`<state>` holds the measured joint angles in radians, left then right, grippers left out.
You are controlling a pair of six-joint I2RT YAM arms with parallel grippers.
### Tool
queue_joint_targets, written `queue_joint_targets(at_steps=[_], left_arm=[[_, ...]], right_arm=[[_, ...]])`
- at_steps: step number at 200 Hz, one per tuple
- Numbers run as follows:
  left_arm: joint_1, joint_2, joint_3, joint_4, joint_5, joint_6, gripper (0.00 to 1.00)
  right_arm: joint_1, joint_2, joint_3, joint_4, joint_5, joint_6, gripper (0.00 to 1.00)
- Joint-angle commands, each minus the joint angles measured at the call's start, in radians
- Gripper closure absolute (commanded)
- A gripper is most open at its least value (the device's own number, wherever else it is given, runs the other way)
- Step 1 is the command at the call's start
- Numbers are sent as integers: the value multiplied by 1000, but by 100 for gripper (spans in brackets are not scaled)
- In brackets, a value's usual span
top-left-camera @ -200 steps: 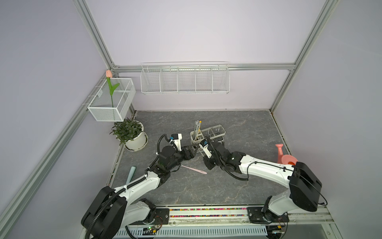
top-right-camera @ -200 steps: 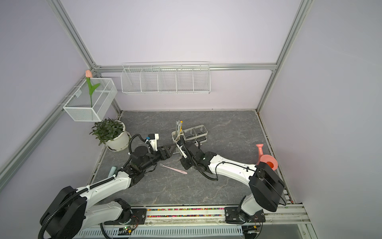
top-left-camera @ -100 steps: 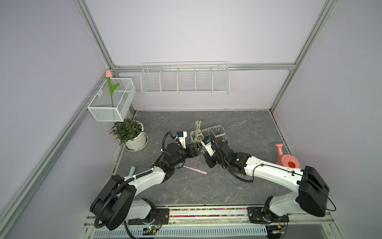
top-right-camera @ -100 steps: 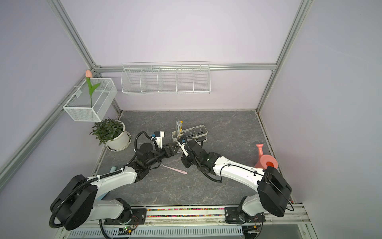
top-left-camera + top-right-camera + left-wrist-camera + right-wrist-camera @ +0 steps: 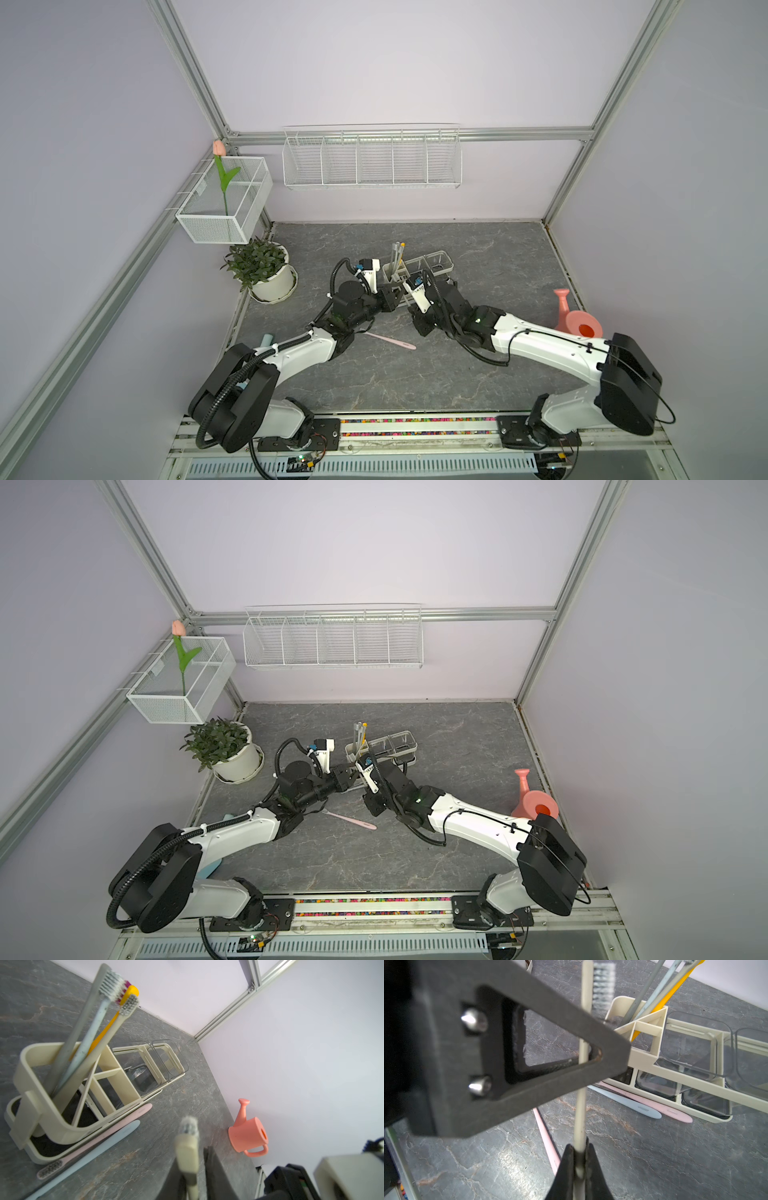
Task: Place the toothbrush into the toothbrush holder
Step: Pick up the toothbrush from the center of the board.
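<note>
Moved: your left gripper (image 5: 190, 1167) has come up to the right gripper (image 5: 579, 1149) and closed.
Toothbrush: the cream toothbrush (image 5: 580, 1118) is held up above the table, just beside the toothbrush holder (image 5: 21, 1070), not in it.
Left jaws: pinched just below its bristles.
Right jaws: clamped on its handle.
Holder: standing brushes (image 5: 91, 1028) lean in the divided compartment.
Table: pink brush (image 5: 116, 1127) and blue brush (image 5: 112, 1140) lie along the base.

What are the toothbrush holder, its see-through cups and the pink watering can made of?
The toothbrush holder looks like cream plastic, smooth and matte: thin moulded walls, even colour. Its clear cups could be plastic or glass; the floor shows through them. The pink watering can seems matte plastic, one even colour, softly rounded.
</note>
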<state>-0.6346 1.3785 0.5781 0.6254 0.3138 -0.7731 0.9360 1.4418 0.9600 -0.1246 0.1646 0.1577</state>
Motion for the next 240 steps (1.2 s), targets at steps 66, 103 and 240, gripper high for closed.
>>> queue_joint_targets(at_steps=[66, 103, 240], left_arm=[[-4, -22, 4, -23, 22, 65, 100], [-4, -51, -32, -50, -11, 95, 100], [-4, -228, -48, -161, -78, 121, 100]], right_arm=[[-3, -11, -16, -2, 32, -26, 93], [-2, -41, -26, -30, 78, -1, 60], [-66, -401, -287, -51, 238, 133, 11]])
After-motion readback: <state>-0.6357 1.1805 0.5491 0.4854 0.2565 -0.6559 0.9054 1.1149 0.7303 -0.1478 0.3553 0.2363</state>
